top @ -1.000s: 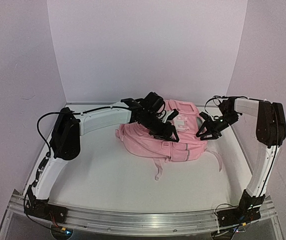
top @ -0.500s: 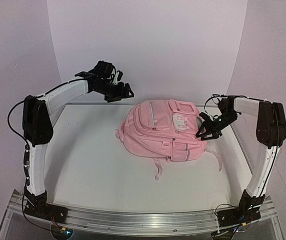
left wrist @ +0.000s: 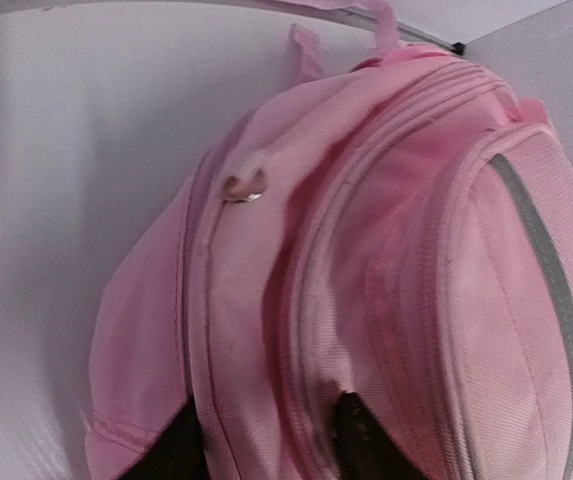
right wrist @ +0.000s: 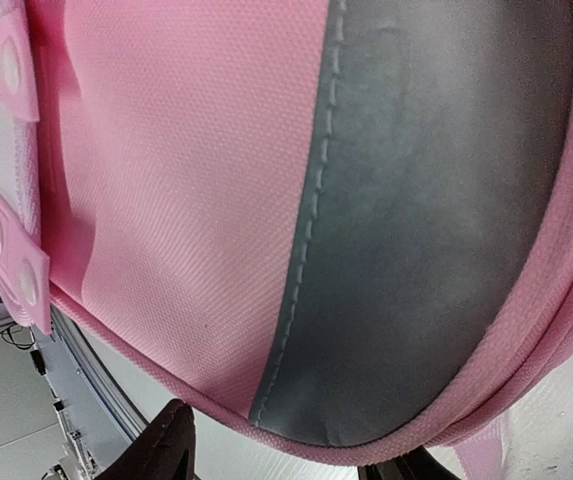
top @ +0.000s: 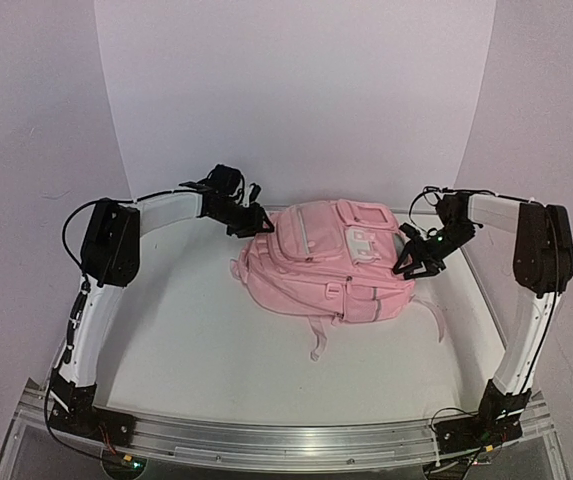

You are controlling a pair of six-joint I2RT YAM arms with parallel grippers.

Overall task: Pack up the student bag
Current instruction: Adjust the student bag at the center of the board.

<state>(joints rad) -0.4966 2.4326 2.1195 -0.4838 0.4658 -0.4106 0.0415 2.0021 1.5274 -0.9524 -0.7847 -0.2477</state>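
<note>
**A:** Straps point(top: 316, 338) come first from the near side, pink and loose on the bare table point(top: 186, 350). Where does the student bag point(top: 326, 265) itself sit?

**B:** Just beyond them, right of centre and towards the far side of the table. It lies flat with its front pockets up. Its long axis runs left to right, with the right end a little nearer us.

**A:** Which end is the top?

**B:** The left one, I'd guess. The wrist camera there shows zip lines arching over a rounded end, with a zip pull point(left wrist: 244, 187) on the side panel. I wouldn't swear to it.

**A:** And the arms?

**B:** One at each end. The right gripper point(top: 413, 262) is at the right end. In its own view two dark fingers point(right wrist: 166, 450) stand apart, with the bag's seamed rim and grey reflective panel point(right wrist: 436, 200) between them. I can't tell whether they pinch the fabric.

**A:** The other?

**B:** The left gripper point(top: 259, 224) is at the far left end. Its fingertips point(left wrist: 361, 440) straddle a ridge of pink fabric, but I can't tell whether they grip it or only sit around it.

**A:** So which step is this?

**B:** An early one, I judge. No pocket gapes open and nothing to pack is in view, so this looks like taking hold of the bag to open it.

**A:** What does the next move call for?

**B:** A firm brace at the right end, then the left jaws brought onto that small pull and drawn along the zip's curve. Soft fabric bunches, so tension between the two ends matters.

**A:** And beyond the bag?

**B:** Only the plain back wall point(top: 296, 100).
</note>
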